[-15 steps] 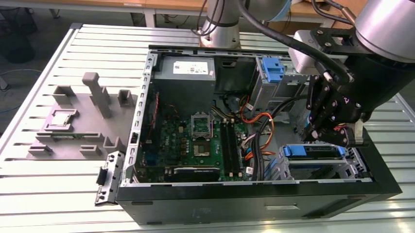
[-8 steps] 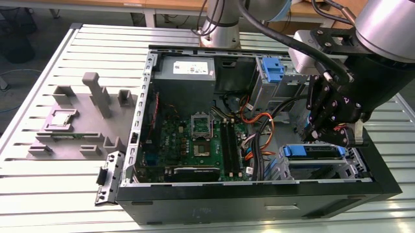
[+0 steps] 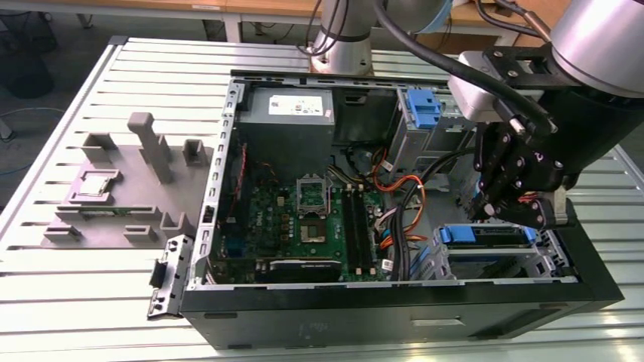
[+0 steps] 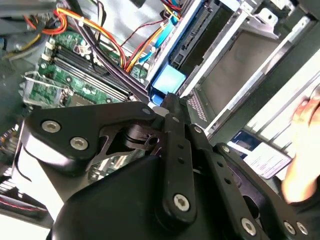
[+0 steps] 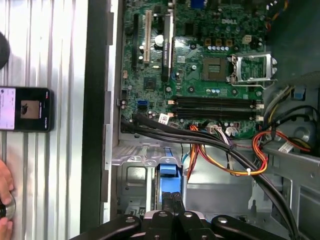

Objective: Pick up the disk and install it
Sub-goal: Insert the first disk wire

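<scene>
The disk (image 3: 493,236) lies in the drive bay at the front corner of the open computer case (image 3: 403,309), on the exterior view's right. Its blue carrier end (image 5: 169,182) faces the cables. My gripper (image 3: 513,219) hangs right over it, with its black fingers drawn together. In both wrist views the fingertips (image 4: 170,100) meet at the edge of the blue carrier (image 4: 169,80). I cannot tell whether they touch it, but they do not pinch it. The gripper (image 5: 172,202) covers the carrier's near end.
Orange and black cables (image 3: 403,196) run beside the bay, over the green motherboard (image 3: 302,219). A lone blue bracket (image 3: 423,105) sits at the case's back. A grey fixture (image 3: 131,181) stands on the slatted table. A phone (image 5: 25,109) and a person's hand (image 5: 4,205) lie outside the case.
</scene>
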Robot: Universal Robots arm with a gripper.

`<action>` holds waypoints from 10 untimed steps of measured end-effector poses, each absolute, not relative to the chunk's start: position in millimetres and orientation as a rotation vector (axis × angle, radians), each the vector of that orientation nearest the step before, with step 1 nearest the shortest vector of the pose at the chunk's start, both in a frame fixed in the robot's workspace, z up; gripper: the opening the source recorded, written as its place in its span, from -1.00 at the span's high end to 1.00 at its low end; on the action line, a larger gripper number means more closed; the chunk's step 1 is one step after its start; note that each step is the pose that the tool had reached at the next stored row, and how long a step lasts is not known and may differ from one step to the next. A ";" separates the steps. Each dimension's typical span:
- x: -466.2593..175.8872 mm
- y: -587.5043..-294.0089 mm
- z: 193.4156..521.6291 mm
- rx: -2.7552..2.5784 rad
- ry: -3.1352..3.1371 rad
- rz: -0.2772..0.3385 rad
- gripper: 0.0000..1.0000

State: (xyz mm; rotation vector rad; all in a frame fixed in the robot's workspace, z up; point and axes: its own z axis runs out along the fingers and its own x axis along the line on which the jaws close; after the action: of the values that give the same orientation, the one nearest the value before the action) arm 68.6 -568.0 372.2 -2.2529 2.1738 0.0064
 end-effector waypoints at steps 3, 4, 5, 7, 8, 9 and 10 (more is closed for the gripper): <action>68.7 -568.0 372.1 -2.290 2.135 0.006 0.80; 68.7 -568.0 372.0 -2.290 2.135 0.006 0.80; 68.7 -568.0 372.2 -2.291 2.136 0.005 0.80; 68.7 -568.0 374.3 -2.291 2.136 0.005 0.80; 68.7 -568.0 376.3 -2.291 2.136 0.005 0.80; 68.7 -568.0 378.7 -2.291 2.136 0.005 0.80; 68.7 -568.0 380.5 -2.291 2.136 0.005 0.80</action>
State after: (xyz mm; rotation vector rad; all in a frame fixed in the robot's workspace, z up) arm 68.7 -568.0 380.5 -2.2909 2.1357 0.0048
